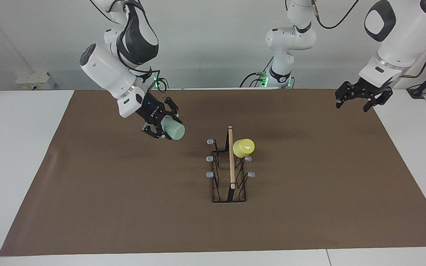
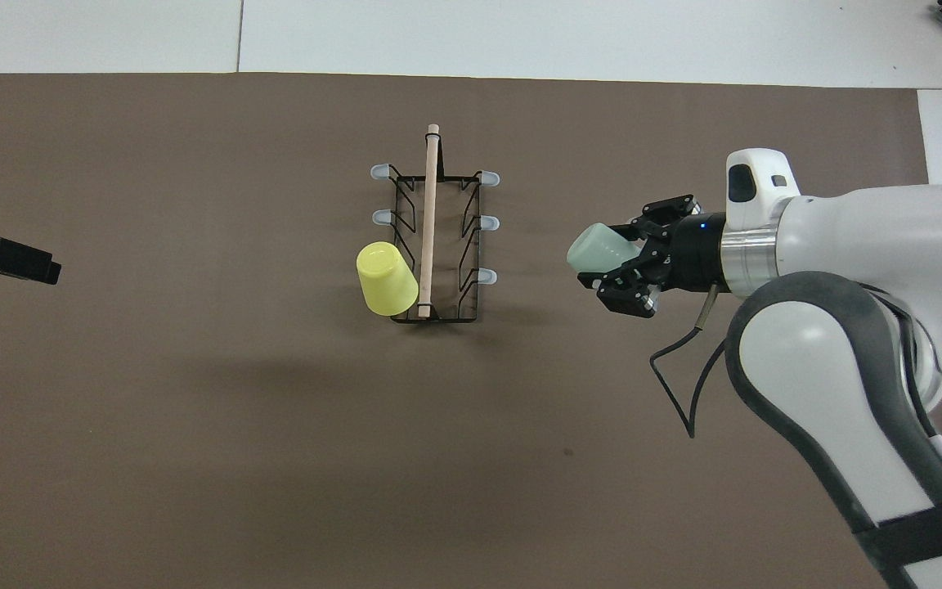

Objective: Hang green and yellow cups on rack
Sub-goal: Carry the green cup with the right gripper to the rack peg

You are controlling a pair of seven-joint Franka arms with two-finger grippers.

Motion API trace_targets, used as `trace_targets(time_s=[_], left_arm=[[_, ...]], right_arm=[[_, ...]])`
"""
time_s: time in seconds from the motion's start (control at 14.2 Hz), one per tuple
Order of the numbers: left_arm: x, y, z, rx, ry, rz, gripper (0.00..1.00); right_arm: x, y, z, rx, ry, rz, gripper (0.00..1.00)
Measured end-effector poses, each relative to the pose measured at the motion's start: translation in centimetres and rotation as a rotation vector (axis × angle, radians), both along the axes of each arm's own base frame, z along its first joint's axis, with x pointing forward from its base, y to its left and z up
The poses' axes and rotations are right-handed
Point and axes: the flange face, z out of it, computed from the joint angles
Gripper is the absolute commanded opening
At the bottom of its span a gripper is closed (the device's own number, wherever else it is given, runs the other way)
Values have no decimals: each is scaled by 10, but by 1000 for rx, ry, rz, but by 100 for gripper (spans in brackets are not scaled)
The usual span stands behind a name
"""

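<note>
The black wire rack [image 1: 216,176] with its wooden rod stands mid-table; it also shows in the overhead view [image 2: 471,245]. The yellow cup [image 1: 244,147] hangs mouth-down on the prong nearest the robots on the left arm's side, as the overhead view [image 2: 386,278] shows too. My right gripper [image 1: 166,129] is shut on the pale green cup [image 1: 176,131] and holds it tilted in the air, over the mat beside the rack toward the right arm's end; both gripper [image 2: 616,263] and cup [image 2: 589,248] appear overhead. My left gripper [image 1: 363,99] hangs open and empty over the mat's edge.
A brown mat [image 1: 309,207] covers most of the white table [image 1: 9,155]. The rack's other prongs [image 1: 210,159] are bare. The left gripper's tip [image 2: 9,259] shows at the overhead view's edge.
</note>
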Motion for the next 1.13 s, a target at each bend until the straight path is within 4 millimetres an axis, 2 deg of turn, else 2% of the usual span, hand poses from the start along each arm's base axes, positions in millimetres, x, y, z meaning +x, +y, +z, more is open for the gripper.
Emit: trace_targets(time_s=[0.35, 0.77, 1.13], left_arm=[[-2, 0, -2, -1, 5, 0, 100], [-3, 0, 0, -1, 3, 0, 100], [-3, 0, -1, -1, 3, 0, 100]], right_arm=[[1, -5, 2, 17, 2, -17, 0], [2, 0, 4, 45, -47, 13, 0], [-8, 28, 3, 272, -169, -22, 0]])
